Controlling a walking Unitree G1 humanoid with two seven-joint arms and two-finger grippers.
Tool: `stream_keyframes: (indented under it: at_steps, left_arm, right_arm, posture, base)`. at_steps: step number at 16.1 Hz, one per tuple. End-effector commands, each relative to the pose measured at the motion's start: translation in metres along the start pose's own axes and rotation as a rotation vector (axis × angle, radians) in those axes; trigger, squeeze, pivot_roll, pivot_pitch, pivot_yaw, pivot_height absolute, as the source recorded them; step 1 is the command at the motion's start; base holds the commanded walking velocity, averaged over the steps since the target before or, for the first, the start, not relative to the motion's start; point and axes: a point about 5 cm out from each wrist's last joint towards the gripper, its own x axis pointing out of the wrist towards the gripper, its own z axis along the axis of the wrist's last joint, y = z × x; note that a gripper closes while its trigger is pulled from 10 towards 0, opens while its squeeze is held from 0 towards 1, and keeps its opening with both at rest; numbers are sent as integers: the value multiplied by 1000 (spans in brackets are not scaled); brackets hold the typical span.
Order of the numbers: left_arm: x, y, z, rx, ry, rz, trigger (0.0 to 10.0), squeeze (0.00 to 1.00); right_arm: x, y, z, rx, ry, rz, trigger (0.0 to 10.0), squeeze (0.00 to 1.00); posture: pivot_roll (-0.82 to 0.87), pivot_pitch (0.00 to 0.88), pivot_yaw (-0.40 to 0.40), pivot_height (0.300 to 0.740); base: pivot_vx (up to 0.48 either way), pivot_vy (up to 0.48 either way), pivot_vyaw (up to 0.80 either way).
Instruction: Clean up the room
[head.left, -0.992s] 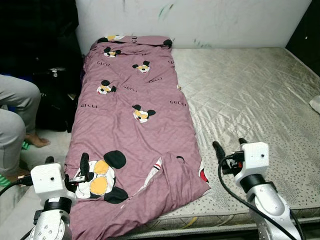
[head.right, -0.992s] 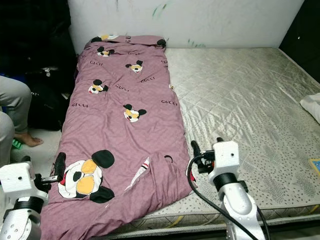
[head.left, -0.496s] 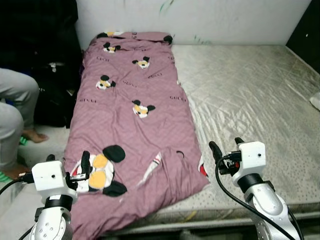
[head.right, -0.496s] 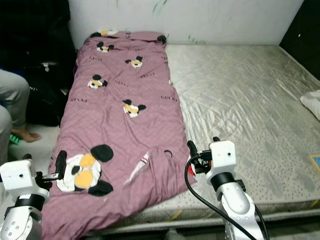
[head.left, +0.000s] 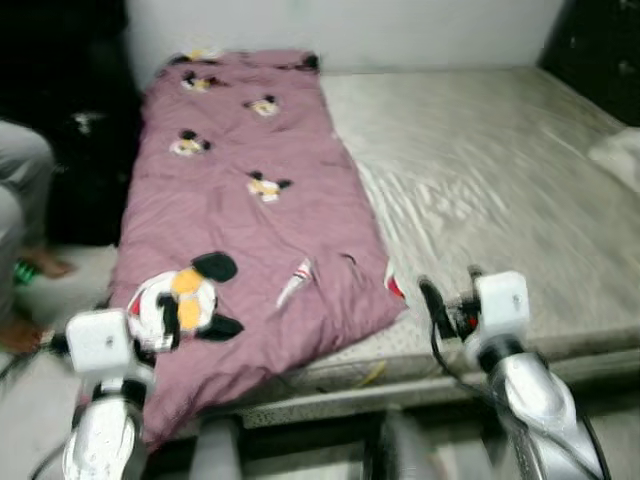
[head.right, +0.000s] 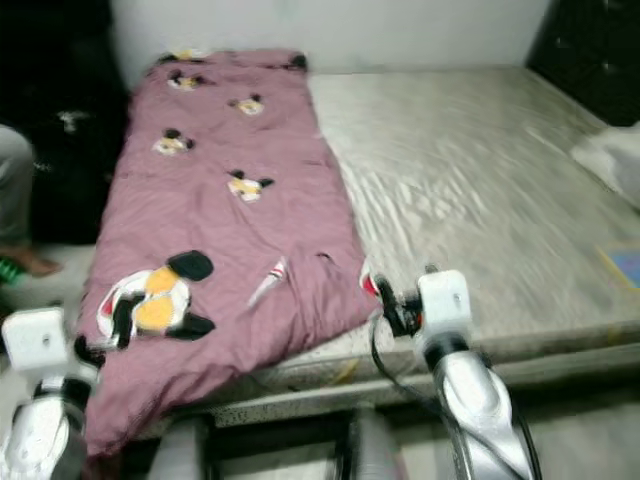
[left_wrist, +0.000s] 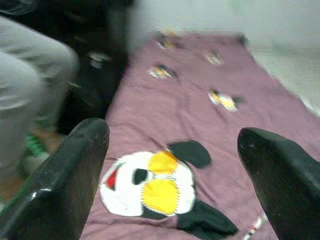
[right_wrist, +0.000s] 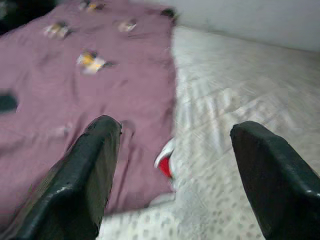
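Both the left gripper (left_wrist: 170, 165) and right gripper (right_wrist: 170, 170), fingers apart, face the quilt (head.left: 240, 210); its overhanging corner may slide off the bed (head.left: 480, 170).

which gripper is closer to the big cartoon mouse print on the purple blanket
Left. The left gripper is open and points at the big mouse print from just in front of it. The right gripper, also open, sits past the blanket's other edge, over the bare mattress.
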Motion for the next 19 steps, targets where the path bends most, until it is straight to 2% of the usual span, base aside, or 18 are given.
stream_keyframes:
  at_steps: [1, 6, 7, 8, 17, 19]
  left_arm:
    - [-8, 6, -14, 6, 69, 35, 10000, 0]
    - [-7, 5, -13, 4, 70, 36, 10000, 0]
    - [-8, 4, -13, 3, 71, 34, 10000, 0]
    - [-8, 4, -14, 1, 73, 32, 10000, 0]
    - [-7, 1, -14, -12, 76, 18, 10000, 0]
    - [-6, 1, -14, -13, 77, 15, 10000, 0]
  right_arm:
    - [9, 1, 7, -13, -24, 21, 10000, 0]
    - [13, 5, 9, -38, -40, 55, 10000, 0]
    - [13, 8, 9, -41, -41, 71, 10000, 0]
    - [13, 9, 9, -28, -45, 76, 10000, 0]
    - [14, 11, 8, 15, -47, 85, 10000, 0]
    - [14, 12, 8, 18, -51, 90, 10000, 0]
  posture:
    - [14, 112, -38, 621]
    - [14, 113, -39, 621]
    - [13, 114, -38, 621]
    - [13, 115, -38, 621]
    - [13, 120, -40, 621]
    - [13, 119, -39, 606]
  base:
    - [0, 0, 0]
    - [0, 0, 0]
    - [0, 0, 800]
    - [0, 0, 788]
    - [0, 0, 0]
    - [0, 0, 0]
